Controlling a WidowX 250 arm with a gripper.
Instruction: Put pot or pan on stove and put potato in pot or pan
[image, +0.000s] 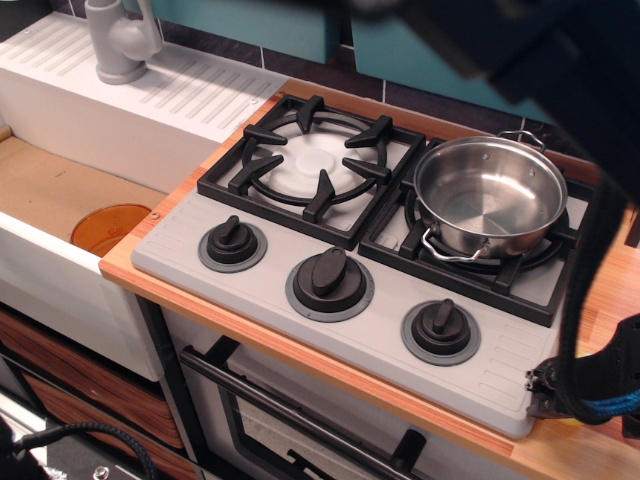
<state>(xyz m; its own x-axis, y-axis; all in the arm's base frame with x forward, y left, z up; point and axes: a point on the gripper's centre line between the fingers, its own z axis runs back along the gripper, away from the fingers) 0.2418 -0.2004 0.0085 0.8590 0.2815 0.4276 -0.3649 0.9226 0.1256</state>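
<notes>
The shiny steel pot (490, 195) stands upright and empty on the right burner of the grey stove (300, 325). My gripper (588, 392) is low at the stove's front right corner, over the wooden counter. Its dark body, finger tips and blue cable show, but I cannot tell how the jaws stand. The pale-yellow potato is hidden behind the gripper. The arm reaches down from the top right and covers part of the counter beside the pot.
The left burner grate (315, 165) holds nothing. Three black knobs (330, 275) line the stove front. The white sink unit with a grey tap (120, 40) is on the left, with an orange disc (108, 228) in the basin.
</notes>
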